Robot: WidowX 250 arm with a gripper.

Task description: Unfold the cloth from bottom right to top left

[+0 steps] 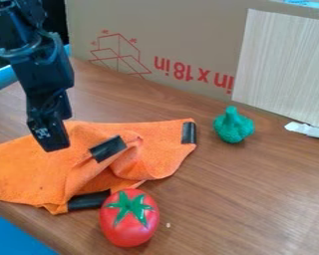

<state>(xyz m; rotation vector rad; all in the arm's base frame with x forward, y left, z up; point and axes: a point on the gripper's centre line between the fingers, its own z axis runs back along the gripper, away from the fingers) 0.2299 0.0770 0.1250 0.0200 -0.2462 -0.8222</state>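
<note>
The black gripper [54, 130] hangs at the left, over the upper left part of the orange cloth [36, 172]; whether it touches the cloth I cannot tell. The cloth lies crumpled on the brown table, spreading from the left edge to the middle. One black-taped corner is folded over onto the cloth's middle, just right of the gripper. Other black tape patches mark its right corner and its bottom edge, the latter close to the tomato. Folds bunch up around the cloth's centre and right part.
A red toy tomato [129, 217] touches or nearly touches the cloth's bottom edge. Right of the cloth stands a green toy broccoli [233, 125]. A cardboard wall [182, 30] with a pale board [285, 64] closes the back. A white object [308, 130] lies at the right edge.
</note>
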